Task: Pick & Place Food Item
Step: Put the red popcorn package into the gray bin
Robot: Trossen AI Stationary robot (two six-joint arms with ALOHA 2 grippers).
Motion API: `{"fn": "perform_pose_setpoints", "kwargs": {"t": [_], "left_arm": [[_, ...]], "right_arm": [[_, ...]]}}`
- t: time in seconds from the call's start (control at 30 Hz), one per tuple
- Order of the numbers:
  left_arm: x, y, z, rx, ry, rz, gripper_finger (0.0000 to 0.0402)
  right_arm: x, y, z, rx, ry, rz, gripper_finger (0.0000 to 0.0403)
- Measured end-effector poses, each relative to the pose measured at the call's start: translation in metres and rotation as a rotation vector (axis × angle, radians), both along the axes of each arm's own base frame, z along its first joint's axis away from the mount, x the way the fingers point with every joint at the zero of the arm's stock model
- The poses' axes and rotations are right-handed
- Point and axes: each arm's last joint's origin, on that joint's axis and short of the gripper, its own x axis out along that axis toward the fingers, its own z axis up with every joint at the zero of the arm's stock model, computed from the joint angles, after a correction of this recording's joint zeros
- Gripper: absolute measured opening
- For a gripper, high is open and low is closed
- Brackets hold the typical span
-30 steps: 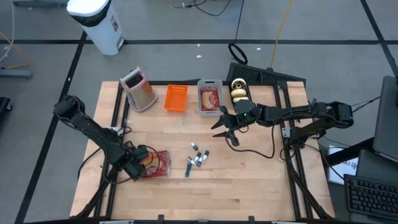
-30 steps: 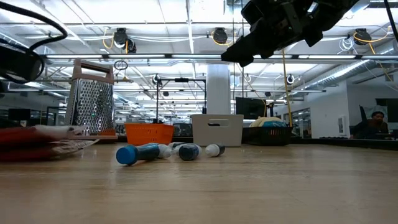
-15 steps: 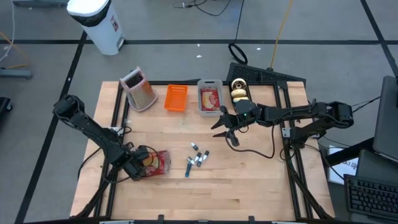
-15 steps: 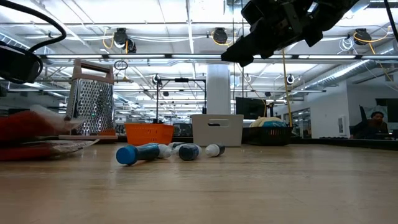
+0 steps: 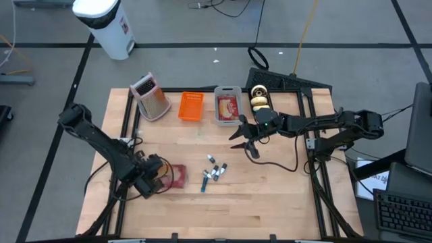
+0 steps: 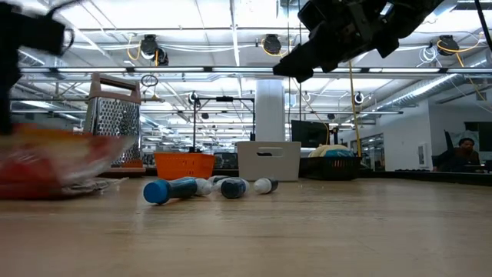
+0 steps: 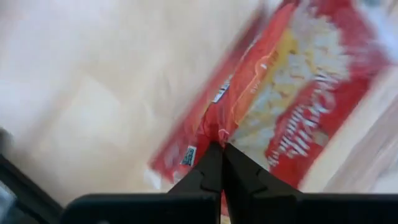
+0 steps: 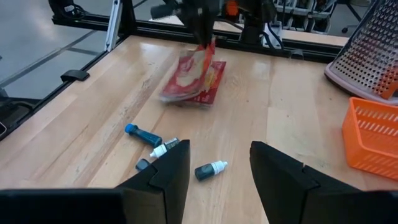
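A red snack packet [image 5: 175, 177] with yellow print sits near the table's left front. My left gripper [image 5: 154, 178] is shut on its left end and shows the packet [image 7: 292, 93] close up in the left wrist view. The right wrist view shows the packet [image 8: 194, 78] raised on one side under that gripper [image 8: 202, 28]. My right gripper [image 5: 246, 140] hovers open, high above the table's middle right, holding nothing; its fingers [image 8: 168, 168] frame the scene. My left gripper pinches a bunched edge of the packet [image 7: 217, 127] between its two fingertips. The fingers come steeply from above. The packet hangs tilted below them, its held end up; whether its lower end [image 8: 185, 98] touches the table I cannot tell.
Several small bottles and a blue marker [image 5: 212, 172] lie at the table's middle. Along the far edge stand a metal grater [image 5: 152, 96], an orange basket [image 5: 191, 106] and a grey bin [image 5: 228, 92] with a red packet inside. Bare wood lies along the near edge.
My left gripper has shut on the packet's left end and risen. That end has come up off the table, so the packet now stands tilted and looks shorter from above.
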Motion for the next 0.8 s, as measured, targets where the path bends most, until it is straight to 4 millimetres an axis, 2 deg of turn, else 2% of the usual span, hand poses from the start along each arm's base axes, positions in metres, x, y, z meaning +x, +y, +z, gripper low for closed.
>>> {"fn": "perform_pose_setpoints", "kwargs": {"t": [0.17,0.33,0.47,0.67,0.8], "left_arm": [[0.007,0.001,0.024,0.214,-0.193,-0.012,0.0001],[0.010,0.007,0.027,0.442,-0.382,-0.014,0.0001],[0.012,0.010,0.030,0.574,-0.501,-0.014,0.0001],[0.015,0.014,0.035,0.712,-0.610,-0.006,0.0001],[0.018,0.017,0.035,0.725,-0.596,-0.004,0.0001]], "right_arm": [[0.000,0.000,0.001,0.047,0.001,-0.018,0.0155],[0.002,0.000,0.005,0.097,-0.021,-0.039,0.0155],[0.007,0.001,0.007,0.120,-0.076,-0.125,0.0155],[0.015,0.011,-0.012,0.122,-0.224,-0.164,0.0155],[0.024,0.017,-0.024,0.230,-0.292,-0.177,0.0157]]}}
